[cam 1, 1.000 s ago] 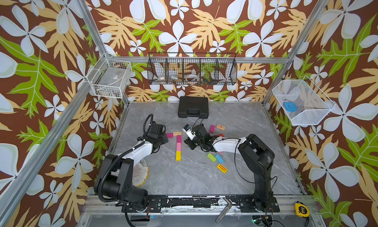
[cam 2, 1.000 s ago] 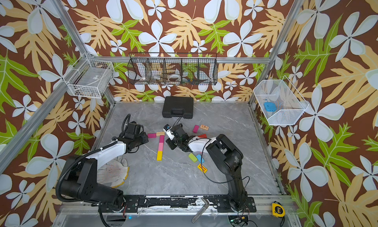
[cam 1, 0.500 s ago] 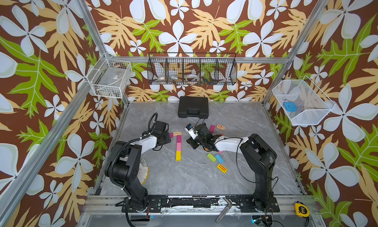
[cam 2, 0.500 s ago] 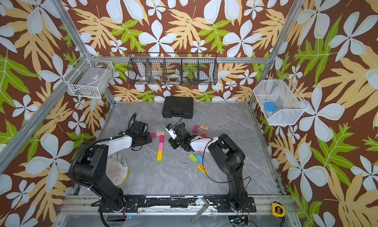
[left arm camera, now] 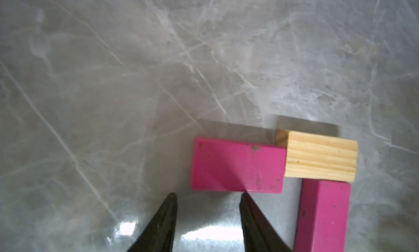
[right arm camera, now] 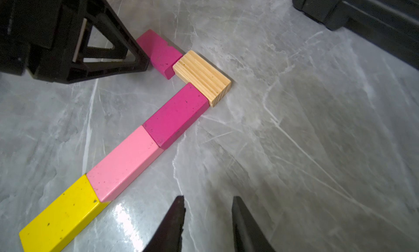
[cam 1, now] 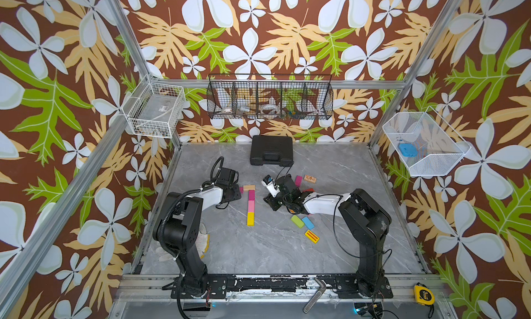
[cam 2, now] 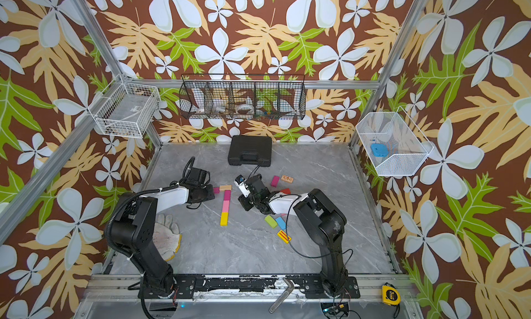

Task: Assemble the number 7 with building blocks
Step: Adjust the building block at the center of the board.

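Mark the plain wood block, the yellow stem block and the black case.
plain wood block [right arm camera: 201, 77], right wrist view, top face.
yellow block [right arm camera: 61, 214], right wrist view, top face.
black case [cam 1: 271, 149], a top view, lid centre.

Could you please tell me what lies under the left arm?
A white work glove with a yellow edge lies there; the left arm covers part of it, hiding whatever else is beneath.

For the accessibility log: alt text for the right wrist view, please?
A 7 is laid out flat on a grey table: a yellow block, pink block and magenta block end to end, then a wooden block and a second magenta block as the crossbar. The right claw hangs open and empty beside them.
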Motion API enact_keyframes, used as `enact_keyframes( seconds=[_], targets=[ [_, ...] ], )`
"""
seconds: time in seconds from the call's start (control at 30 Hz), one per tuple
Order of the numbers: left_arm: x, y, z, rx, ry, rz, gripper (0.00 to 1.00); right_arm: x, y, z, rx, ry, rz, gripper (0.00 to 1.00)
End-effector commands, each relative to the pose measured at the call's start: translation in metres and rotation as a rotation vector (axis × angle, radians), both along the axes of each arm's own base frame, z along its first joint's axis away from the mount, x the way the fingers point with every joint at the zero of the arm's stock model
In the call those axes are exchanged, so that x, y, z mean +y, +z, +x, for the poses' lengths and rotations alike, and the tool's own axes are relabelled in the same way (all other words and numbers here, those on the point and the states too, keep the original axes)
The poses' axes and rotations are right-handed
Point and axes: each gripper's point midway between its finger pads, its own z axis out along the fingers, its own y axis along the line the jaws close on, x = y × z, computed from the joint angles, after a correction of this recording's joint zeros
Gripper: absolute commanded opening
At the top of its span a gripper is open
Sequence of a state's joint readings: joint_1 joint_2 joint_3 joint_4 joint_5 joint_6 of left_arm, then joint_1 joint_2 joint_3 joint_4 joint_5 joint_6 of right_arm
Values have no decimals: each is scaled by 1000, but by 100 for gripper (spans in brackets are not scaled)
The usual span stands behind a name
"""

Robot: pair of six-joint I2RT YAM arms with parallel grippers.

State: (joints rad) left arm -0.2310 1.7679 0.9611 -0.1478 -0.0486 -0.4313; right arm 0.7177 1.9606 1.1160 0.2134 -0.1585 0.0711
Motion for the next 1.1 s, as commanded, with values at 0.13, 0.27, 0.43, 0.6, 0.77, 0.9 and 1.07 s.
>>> enact_keyframes(
  seconds=[0.13, 0.27, 0.43, 0.6, 0.77, 0.9, 1.07],
  targets=[
    [0, -7, -3, 43, -11, 14, 48, -1, 7, 2, -17, -4, 27, 36],
    [-1, -6, -2, 43, -13, 10, 47, -2, 5, 1, -13, -4, 30, 36],
    [4, 1, -8, 18, 15, 11, 48, -2, 4, 1, -10, -3, 32, 36],
    [15, 16, -11, -18, 56, 47, 46, 1, 5, 4, -9, 0, 37, 36],
    [17, 16, -7, -15, 51, 67, 45, 2, 6, 5, -9, 5, 39, 36],
    [16, 15, -2, -11, 48, 72, 45, 1, 7, 4, -12, 4, 37, 36],
    [18, 12, 3, 2, 49, 93, 45, -2, 7, 4, -13, -2, 37, 36]
  ],
)
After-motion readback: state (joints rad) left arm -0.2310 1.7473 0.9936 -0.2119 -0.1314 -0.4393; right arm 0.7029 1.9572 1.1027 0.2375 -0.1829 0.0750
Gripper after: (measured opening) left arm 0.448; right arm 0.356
